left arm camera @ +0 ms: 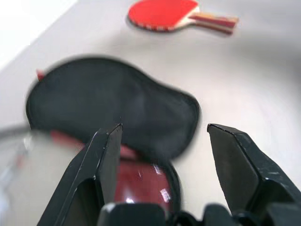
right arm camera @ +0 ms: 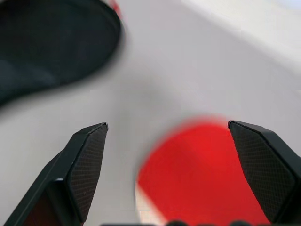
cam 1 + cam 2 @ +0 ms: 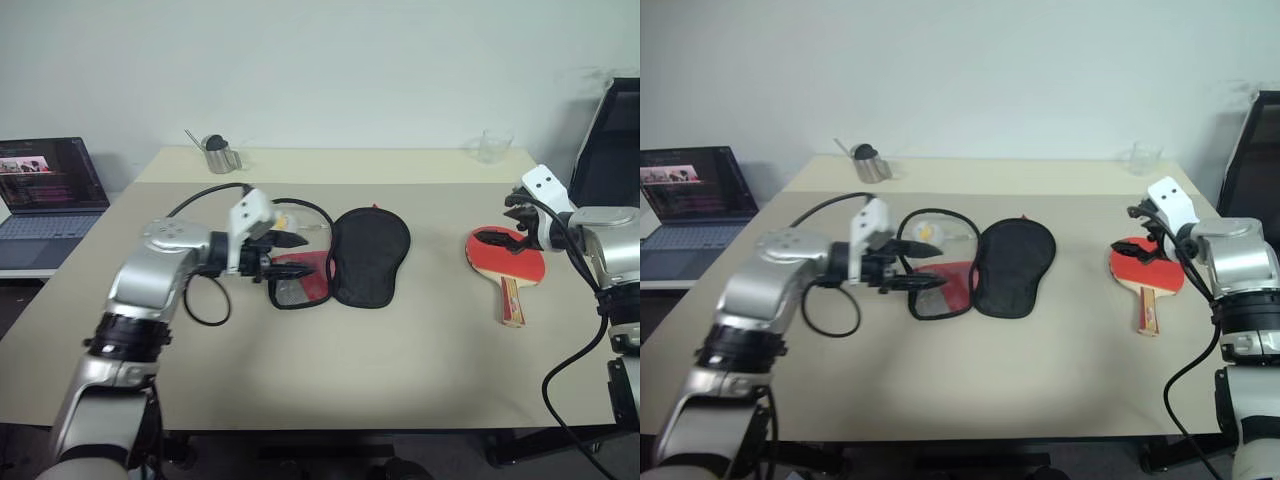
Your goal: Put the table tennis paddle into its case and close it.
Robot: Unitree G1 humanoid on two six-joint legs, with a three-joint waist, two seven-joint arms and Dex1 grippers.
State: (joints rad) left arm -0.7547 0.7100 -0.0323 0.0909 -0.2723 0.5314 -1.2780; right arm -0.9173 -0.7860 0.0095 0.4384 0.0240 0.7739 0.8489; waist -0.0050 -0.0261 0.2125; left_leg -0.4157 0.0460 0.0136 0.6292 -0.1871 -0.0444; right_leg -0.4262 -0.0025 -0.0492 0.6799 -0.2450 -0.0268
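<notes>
**Paddle sat under my right gripper, case open by the left**

Since the pickup turned on which arm was closer, I checked that first. In the head view, the table tennis paddle (image 3: 505, 256) lay flat on the table (image 3: 400, 340) at my right, red face away from me, handle pointing back toward me, so its long axis ran roughly near-to-far. My right gripper (image 3: 500, 238) hovered over the red face, jaws spread, holding nothing. The case (image 3: 345, 258) lay unzipped at centre, black lining up, well apart from the paddle. My left gripper (image 3: 290, 268) sat at the case's left half, fingers apart, empty.

Left wrist view: the case (image 1: 113, 108) close ahead, the paddle (image 1: 164, 14) far beyond it.

Right wrist view: red paddle face (image 2: 197, 174) directly between the wide-open fingers (image 2: 87, 165). I judged the right arm was the one to grab it.
</notes>
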